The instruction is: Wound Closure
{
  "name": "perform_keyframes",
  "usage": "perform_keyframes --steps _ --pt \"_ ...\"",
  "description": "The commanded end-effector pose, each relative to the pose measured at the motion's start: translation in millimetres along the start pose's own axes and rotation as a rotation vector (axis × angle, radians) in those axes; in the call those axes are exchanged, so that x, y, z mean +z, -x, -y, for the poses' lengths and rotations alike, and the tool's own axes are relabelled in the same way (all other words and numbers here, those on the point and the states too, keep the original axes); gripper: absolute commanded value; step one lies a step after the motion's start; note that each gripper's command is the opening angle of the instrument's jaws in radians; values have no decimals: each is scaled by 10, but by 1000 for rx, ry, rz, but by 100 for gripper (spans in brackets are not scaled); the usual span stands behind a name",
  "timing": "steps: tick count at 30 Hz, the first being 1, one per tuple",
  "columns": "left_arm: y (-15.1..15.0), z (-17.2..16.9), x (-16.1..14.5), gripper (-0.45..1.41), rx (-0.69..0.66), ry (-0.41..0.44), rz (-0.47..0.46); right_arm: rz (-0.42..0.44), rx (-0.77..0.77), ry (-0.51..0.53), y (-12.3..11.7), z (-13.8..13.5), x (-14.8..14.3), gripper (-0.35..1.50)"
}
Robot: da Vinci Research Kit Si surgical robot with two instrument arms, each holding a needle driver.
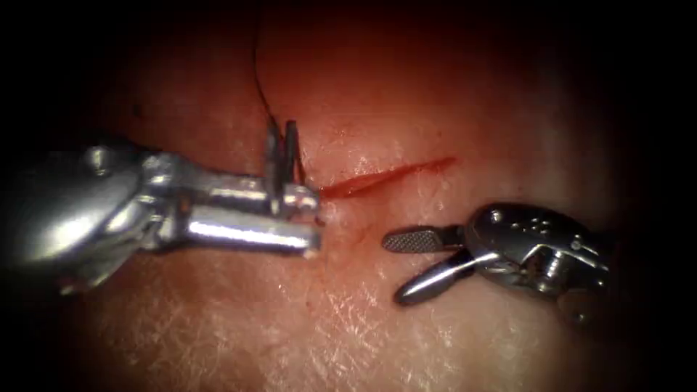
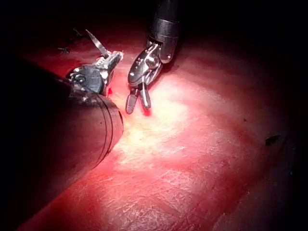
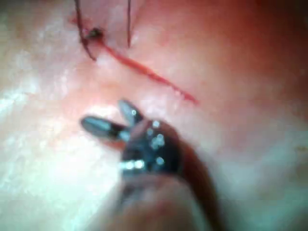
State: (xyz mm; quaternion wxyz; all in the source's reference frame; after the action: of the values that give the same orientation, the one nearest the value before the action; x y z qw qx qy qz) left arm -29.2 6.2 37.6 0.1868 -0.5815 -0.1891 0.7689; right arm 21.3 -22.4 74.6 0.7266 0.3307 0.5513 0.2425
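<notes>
left tool (image 1: 314, 221) pinching needle (image 1: 279, 163) at cut's (image 1: 388, 176) nine o'clock end, thread (image 1: 258, 72) trailing to twelve. right tool (image 1: 396, 268) spread, empty, over tissue (image 1: 348, 319).

The tissue (image 1: 377, 319) is the surface that carries everything here: pale, glistening skin with fine creases, redder toward its far edge. A narrow cut (image 1: 388, 176) runs across it, filled with red fluid (image 1: 348, 187). A dark thread (image 1: 258, 72) lies on the tissue from the far edge down to the left end of the cut; in the right wrist view two strands of the thread (image 3: 129, 24) meet the tissue there beside a small dark knot-like spot (image 3: 95, 33). A faint reddish smear (image 1: 361, 234) marks the skin just on the near side of the cut.
</notes>
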Motion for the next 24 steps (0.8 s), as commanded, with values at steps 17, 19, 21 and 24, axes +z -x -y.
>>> perform_keyframes --steps 17,19,21,24 --pt "21 36 -19 -45 309 -159 111 -97 -75 120 -38 -10 30 108" --pt "22 34 -18 -45 311 -155 109 -97 -76 123 -37 -10 37 108" --pt "23 33 -17 -45 311 -148 106 -100 -79 126 -34 -12 41 108" --pt "22 30 -17 -45 311 -142 102 -95 -92 126 -22 -18 50 106"
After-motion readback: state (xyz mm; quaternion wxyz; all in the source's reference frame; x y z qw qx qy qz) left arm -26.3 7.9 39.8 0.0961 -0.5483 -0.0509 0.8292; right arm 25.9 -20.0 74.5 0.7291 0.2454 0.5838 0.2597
